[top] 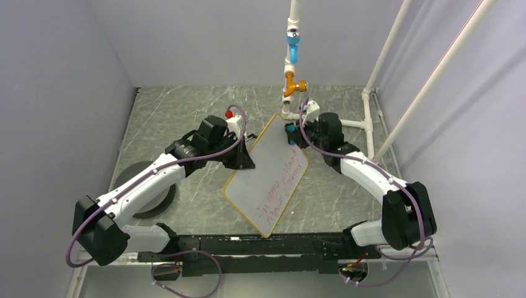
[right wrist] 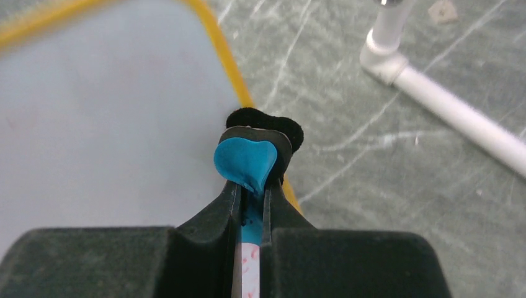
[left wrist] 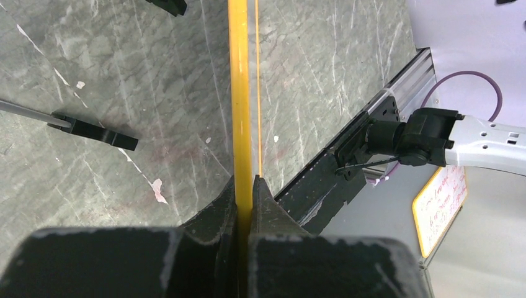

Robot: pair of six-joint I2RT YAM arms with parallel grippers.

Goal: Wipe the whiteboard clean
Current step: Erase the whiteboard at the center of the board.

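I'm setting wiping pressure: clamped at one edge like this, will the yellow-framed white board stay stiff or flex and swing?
Probably stiff: the flat yellow-framed whiteboard shows a straight edge in the left wrist view. It may swing under the small blue-and-black eraser, since only the left gripper pinches its thin frame at one side.

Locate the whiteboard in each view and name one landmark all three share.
Top external: the whiteboard, centre, running diagonally.
Left wrist: only its yellow edge, vertical, pinched in the left fingers.
Right wrist: upper left, behind the blue eraser.
Shared landmark: the grey marbled table.
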